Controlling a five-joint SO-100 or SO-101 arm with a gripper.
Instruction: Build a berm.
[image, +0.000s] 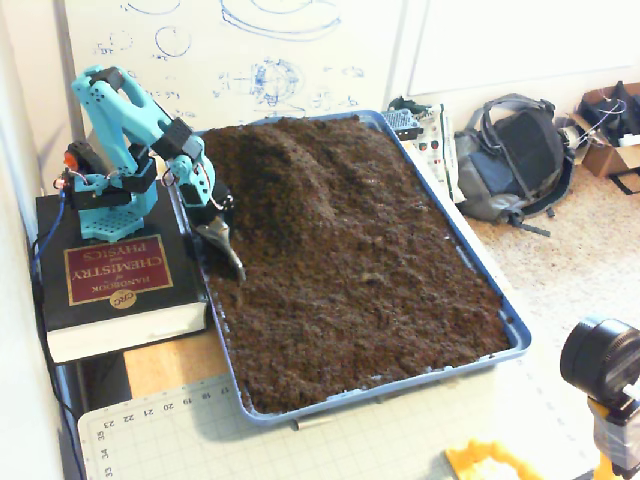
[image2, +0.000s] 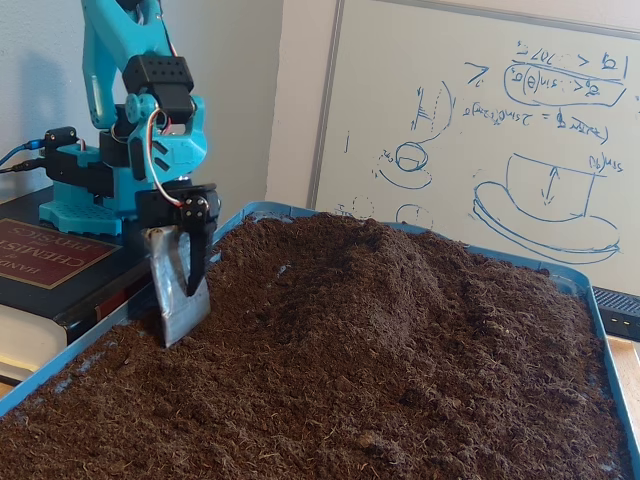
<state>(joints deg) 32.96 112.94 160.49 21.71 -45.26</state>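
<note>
Pincer (image2: 185, 300) clamped on your grey scoop blade (image2: 175, 290), tip set into flat soil at the blue tray (image: 515, 335) edge nearest the arm's base, presumably to gather soil toward the berm (image: 300, 165) at the tray's whiteboard end.

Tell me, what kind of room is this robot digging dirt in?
Probably an office or lab: there is a whiteboard with drawings, a backpack on the carpet, and a chemistry handbook under the robot.
</note>
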